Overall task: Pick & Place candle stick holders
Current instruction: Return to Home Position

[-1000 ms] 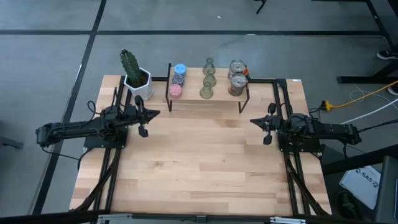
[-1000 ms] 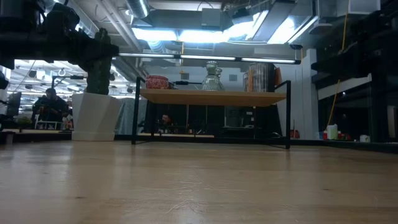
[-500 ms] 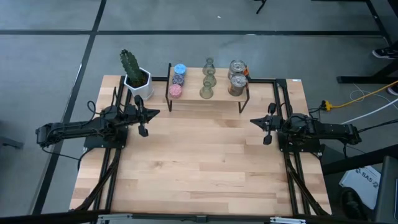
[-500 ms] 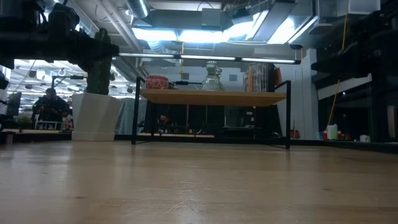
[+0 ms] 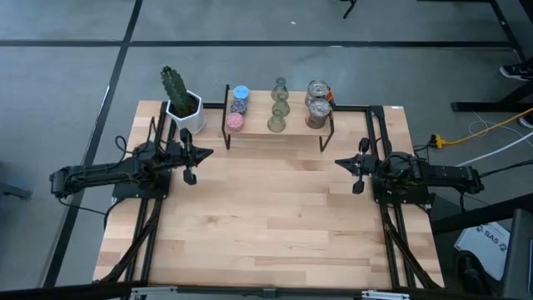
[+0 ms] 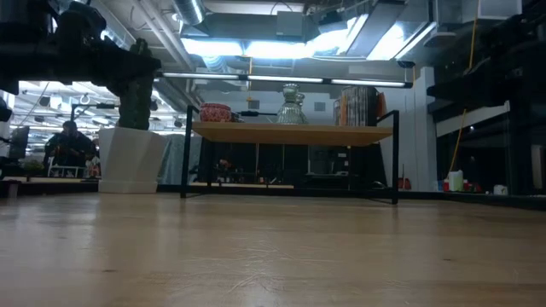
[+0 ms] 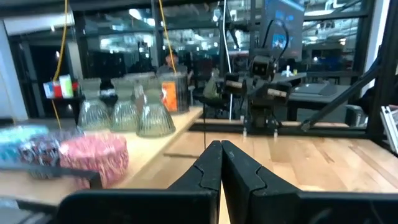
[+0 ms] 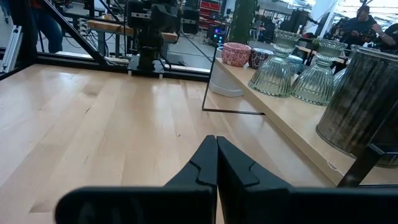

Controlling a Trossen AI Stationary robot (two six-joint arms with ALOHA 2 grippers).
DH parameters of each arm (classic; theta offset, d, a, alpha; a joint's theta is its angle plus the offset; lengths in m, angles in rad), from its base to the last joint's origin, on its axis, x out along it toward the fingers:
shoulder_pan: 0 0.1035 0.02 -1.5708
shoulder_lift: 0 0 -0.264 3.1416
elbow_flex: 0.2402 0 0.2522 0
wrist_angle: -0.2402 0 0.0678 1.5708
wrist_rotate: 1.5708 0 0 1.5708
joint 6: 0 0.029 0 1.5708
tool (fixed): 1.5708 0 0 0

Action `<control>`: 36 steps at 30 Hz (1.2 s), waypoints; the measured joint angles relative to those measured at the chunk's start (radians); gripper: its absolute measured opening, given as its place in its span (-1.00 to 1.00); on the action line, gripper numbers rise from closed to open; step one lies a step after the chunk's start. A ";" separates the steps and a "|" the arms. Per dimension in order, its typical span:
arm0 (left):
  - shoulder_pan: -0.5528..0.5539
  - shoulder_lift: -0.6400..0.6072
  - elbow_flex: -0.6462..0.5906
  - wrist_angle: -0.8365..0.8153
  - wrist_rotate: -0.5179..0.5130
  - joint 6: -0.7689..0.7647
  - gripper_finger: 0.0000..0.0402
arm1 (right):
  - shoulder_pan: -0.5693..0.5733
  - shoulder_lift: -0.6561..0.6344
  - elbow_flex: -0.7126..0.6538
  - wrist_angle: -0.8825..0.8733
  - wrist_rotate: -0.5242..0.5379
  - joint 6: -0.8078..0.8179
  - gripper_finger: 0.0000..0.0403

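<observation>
Sitting on shelf, likely eight holders; grippers apart.

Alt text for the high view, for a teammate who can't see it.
Eight candle holders stand in three lines on the shelf at the far edge of the table. The left gripper and right gripper sit shut, empty, at either side.
</observation>
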 joint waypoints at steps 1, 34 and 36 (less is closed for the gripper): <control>-0.001 -0.019 0.000 -0.007 0.000 0.009 -0.99 | 0.000 0.000 0.000 0.000 0.000 0.000 -1.00; -0.226 -0.224 0.000 -0.307 -0.024 0.037 -0.99 | 0.000 0.000 0.000 0.000 0.000 0.000 -1.00; -0.204 -0.224 0.000 -0.323 0.000 0.037 -0.99 | 0.000 0.000 0.000 0.000 0.000 0.000 -1.00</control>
